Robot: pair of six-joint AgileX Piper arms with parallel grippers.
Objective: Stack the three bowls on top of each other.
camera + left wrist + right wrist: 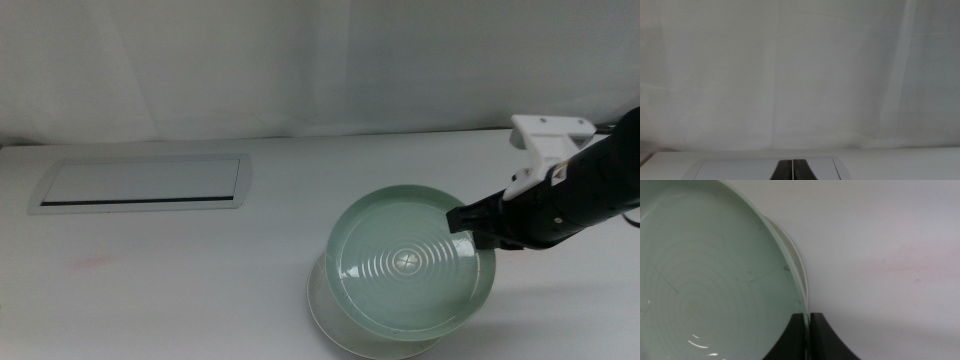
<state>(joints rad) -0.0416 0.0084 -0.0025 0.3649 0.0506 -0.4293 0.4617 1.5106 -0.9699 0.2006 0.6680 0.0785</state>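
Note:
The pale mint green bowl [410, 265] hangs tilted just over a white bowl [322, 305], of which only the left and front rim shows beneath it. My right gripper [468, 222] comes in from the right and is shut on the green bowl's right rim. In the right wrist view the jaws [809, 330] pinch the green bowl's [705, 280] edge, and the white bowl's rim [801, 272] peeks out behind it. The grey bowl is hidden or out of view. My left gripper [792, 171] is out of the middle view, shut and empty, facing the curtain.
A flat white-grey panel [140, 183] with a dark slot lies on the table at the back left. A faint pink stain [92, 263] marks the table at the left front. A white curtain closes off the back.

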